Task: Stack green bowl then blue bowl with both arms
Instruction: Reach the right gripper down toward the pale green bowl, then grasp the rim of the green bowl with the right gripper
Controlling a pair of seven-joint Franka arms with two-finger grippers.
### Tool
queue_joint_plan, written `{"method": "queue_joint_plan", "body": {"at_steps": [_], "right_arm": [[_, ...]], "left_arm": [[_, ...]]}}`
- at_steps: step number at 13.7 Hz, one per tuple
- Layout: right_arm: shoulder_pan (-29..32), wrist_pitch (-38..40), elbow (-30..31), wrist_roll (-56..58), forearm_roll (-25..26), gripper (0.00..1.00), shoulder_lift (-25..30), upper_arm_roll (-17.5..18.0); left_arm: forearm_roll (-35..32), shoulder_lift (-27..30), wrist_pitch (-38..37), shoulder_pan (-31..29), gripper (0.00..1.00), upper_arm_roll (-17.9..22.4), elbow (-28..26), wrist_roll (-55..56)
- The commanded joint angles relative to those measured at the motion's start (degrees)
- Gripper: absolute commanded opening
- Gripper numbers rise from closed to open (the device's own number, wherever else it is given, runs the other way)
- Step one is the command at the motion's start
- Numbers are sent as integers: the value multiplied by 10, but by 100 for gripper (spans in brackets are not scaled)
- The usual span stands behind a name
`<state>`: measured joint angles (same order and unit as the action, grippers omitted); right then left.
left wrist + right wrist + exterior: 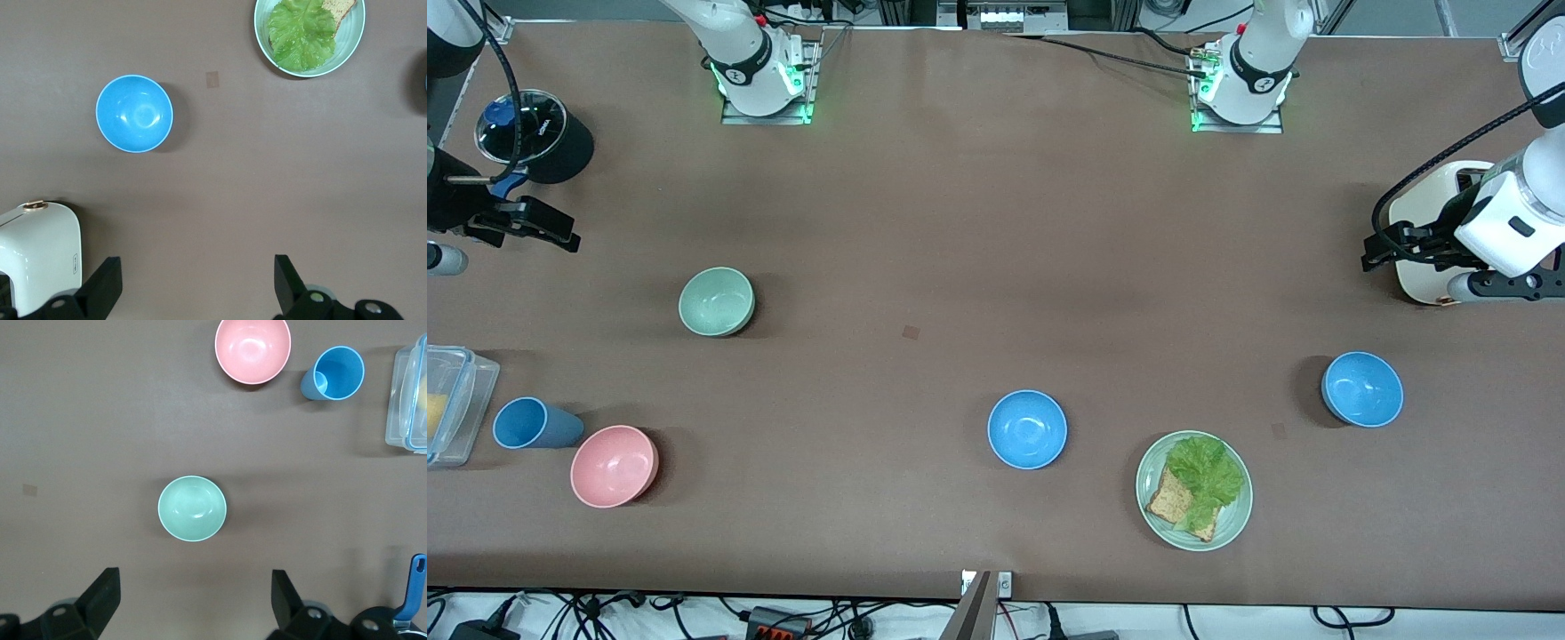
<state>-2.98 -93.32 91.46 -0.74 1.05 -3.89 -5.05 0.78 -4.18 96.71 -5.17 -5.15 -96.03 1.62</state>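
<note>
Green bowl, pale sage, upright, empty, toward right arm's end. Blue bowl, sky-blue, upright, empty, toward left arm's end, well apart.

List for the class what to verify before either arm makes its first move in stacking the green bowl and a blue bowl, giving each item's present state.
1. Green bowl upright, empty: ok.
2. Blue bowl toward the left arm's end upright, empty: ok.
3. Right gripper open, empty: ok.
4. Left gripper open, empty: ok.
5. Second blue bowl apart from the lettuce plate: ok.
6. Which blue bowl is meant: cannot tell.
</note>
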Motion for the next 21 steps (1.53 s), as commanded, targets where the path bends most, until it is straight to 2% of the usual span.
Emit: {"method": "queue_joint_plan", "body": {"at_steps": [1,6,9,18,21], "right_arm": [[4,-3,5,8,-1,100,9,2],[5,-3,-1,6,-5,100,8,2],[3,-3,-1,6,-5,100,-15,2],[1,-39,-14,7,-9,100,-178,6],[0,-53,-9,0,-8,100,-247,6]], "left_arm": [[14,-7,-13,0,100,1,17,-1],[18,-9,-13,-2,100,1,18,-1],[18,-10,-13,-4,100,1,16,-4],[17,-19,-14,-15,100,-1,21,2],[17,-14,-42,-20,100,0,22,-4]]}}
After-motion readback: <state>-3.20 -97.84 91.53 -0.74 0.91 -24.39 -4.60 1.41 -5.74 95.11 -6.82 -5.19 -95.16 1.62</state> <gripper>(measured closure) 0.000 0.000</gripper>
